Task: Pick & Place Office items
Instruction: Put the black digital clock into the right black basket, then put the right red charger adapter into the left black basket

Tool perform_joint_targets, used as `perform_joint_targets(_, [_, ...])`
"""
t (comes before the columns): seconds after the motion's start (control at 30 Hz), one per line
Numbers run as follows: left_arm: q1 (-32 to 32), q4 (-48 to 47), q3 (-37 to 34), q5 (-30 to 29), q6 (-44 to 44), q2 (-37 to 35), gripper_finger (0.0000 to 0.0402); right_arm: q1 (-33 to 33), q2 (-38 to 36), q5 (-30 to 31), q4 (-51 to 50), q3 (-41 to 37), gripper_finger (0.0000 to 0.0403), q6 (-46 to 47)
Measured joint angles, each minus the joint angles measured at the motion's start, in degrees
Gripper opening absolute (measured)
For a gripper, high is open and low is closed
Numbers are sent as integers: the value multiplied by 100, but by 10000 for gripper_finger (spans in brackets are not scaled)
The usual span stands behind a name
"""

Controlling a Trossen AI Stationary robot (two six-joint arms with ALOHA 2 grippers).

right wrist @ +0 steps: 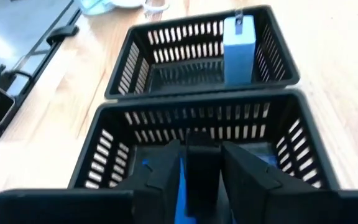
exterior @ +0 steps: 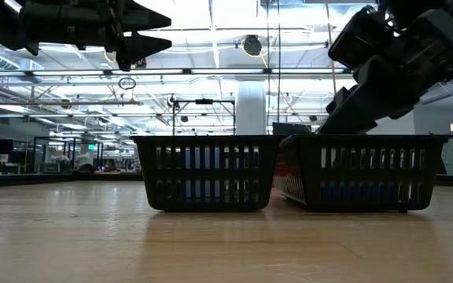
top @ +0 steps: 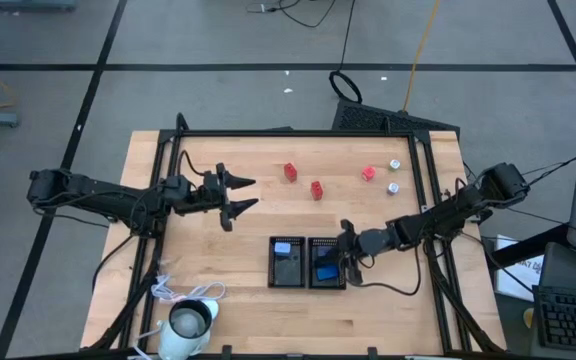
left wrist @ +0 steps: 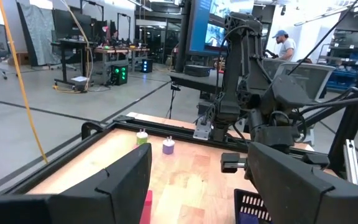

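My right claw [right wrist: 194, 171] holds a dark block inside the right tray [right wrist: 303, 124]; releasing carelessly may bounce it out. Left claw [top: 236, 195] hovers wide.

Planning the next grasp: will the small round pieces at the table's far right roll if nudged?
Probably. The two round pieces stand upright and apart on bare wood, so they look stable now, but tipped over they would likely roll. Being tiny, they look light, so a gripper's touch might knock them over.
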Motion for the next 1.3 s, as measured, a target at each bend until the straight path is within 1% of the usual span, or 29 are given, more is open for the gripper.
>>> perform_joint_targets(0.17, [0, 0, 1, 0, -5, 2, 255, -108, 0, 32, 185, 0, 143, -1])
perform_joint_targets(0.23, [0, -2, 1, 2, -9, 2, 253, -137, 0, 142, 343, 0, 155, -1])
perform_joint_targets(0.43, [0, -2, 1, 0, -18, 2, 254, -207, 0, 130, 844, 0, 176, -306])
perform_joint_targets(0.5, [-2, 2, 1, -21, -221, 2, 258, -244, 0, 125, 1000, 0, 177, -439])
perform_joint_targets(0.63, [0, -36, 101, -329, -1098, 146, 264, -397, -2, 127, 1382, 0, 176, -519])
perform_joint_targets(0.73, [0, -764, 503, -362, -1247, 441, 263, -577, -2, 125, 1603, 0, 178, -644])
perform_joint_targets(0.83, [10, -1961, 1244, -480, -1401, 907, 266, -787, -2, 127, 1855, 0, 180, -758])
perform_joint_targets(0.93, [89, -3080, 2010, -619, -1580, 1525, 278, -995, -5, 127, 2081, 0, 179, -771])
perform_joint_targets(1.03, [164, -3561, 2588, -596, -1465, 2146, 292, -1195, -7, 206, 2110, 0, 177, -749])
perform_joint_targets(1.1, [204, -3747, 2868, -586, -1246, 2484, 300, -1288, -7, 560, 1963, 0, 178, -608])
perform_joint_targets(1.17, [245, -3797, 3081, -577, -1035, 2725, 306, -1350, -7, 1127, 1701, 0, 183, -463])
perform_joint_targets(1.3, [306, -3787, 3281, -578, -652, 2914, 310, -1380, -7, 2107, 928, 0, 203, -455])
